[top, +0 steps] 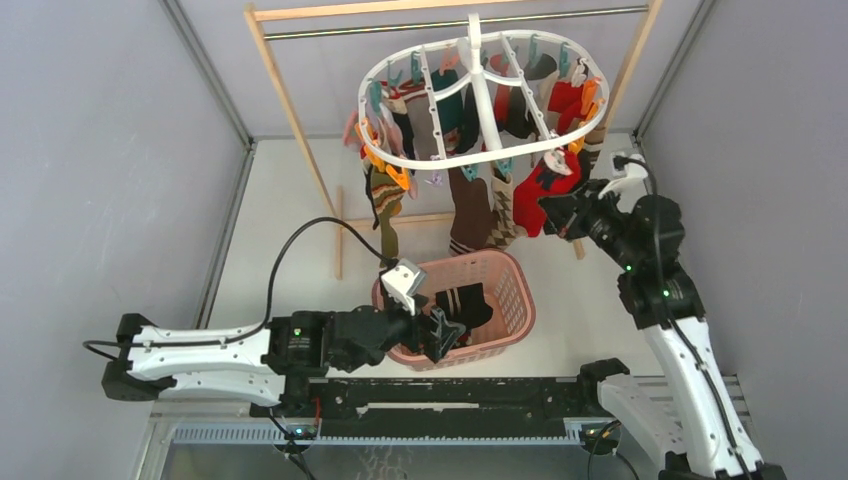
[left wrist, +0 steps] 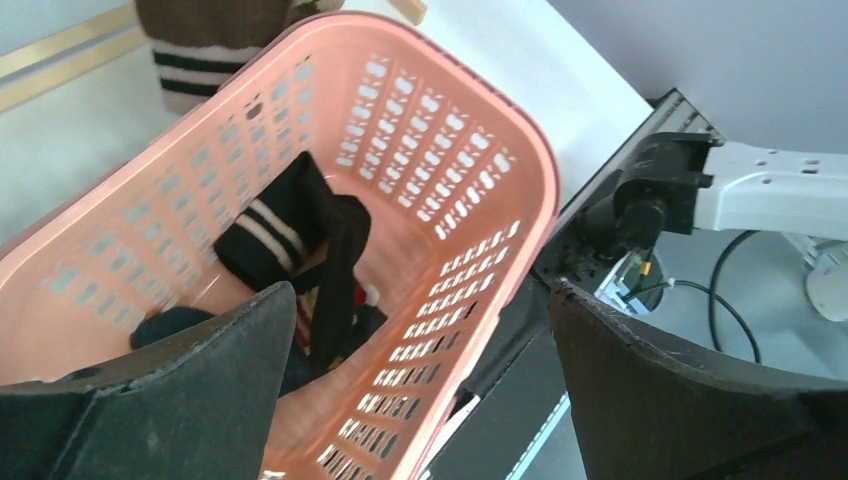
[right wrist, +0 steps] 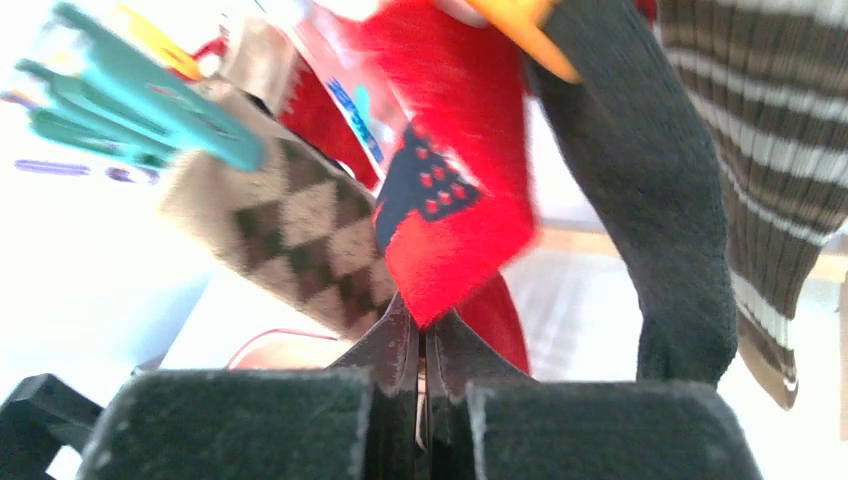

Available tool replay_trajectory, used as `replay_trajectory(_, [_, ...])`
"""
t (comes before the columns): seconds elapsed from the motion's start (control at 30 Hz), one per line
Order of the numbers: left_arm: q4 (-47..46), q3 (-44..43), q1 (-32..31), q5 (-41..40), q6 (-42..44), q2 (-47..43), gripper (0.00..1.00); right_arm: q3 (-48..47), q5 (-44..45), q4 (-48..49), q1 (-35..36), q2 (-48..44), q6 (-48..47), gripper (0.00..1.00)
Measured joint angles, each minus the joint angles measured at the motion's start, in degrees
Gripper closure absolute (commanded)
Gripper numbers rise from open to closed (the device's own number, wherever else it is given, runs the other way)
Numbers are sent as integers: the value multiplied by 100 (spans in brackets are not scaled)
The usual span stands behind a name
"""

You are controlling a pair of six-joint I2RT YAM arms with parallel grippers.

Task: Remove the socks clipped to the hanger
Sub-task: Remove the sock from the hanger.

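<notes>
Hanging from the hanger, red sock shows navy patch; right hand closed on its middle, left hand open.

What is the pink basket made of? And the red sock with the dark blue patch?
The pink basket looks like hard plastic: smooth, slightly shiny, with neat moulded holes in its walls. The red sock looks like soft knitted fabric, fuzzy and matte; which yarn I can't tell.

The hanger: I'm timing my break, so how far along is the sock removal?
Done: a few socks lie in the pink basket, by the open left gripper. In hand: the right gripper is shut on the middle of a red sock. Remaining: many socks hang clipped to the hanger.
</notes>
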State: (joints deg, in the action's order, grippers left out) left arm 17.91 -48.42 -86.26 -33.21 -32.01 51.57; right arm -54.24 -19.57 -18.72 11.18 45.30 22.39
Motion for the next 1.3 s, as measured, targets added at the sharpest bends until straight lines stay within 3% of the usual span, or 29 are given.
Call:
replay_trajectory(0.3, [-629, -337, 0, 372, 420, 509, 0, -857, -391, -885, 11, -592, 13, 100])
replay_trajectory(0.67, [-1421, -378, 2, 319, 813, 529, 0, -909, -1497, -1947, 35, -1064, 188, 100])
replay_trajectory(1.03, [-2365, -378, 111, 151, 1585, 531, 0, -785, -2245, -1969, 188, -1283, 546, 100])
replay_trajectory(1.3, [-3139, -256, 649, 699, 1902, 887, 0, -516, -2295, -1676, 686, -1156, 852, 100])
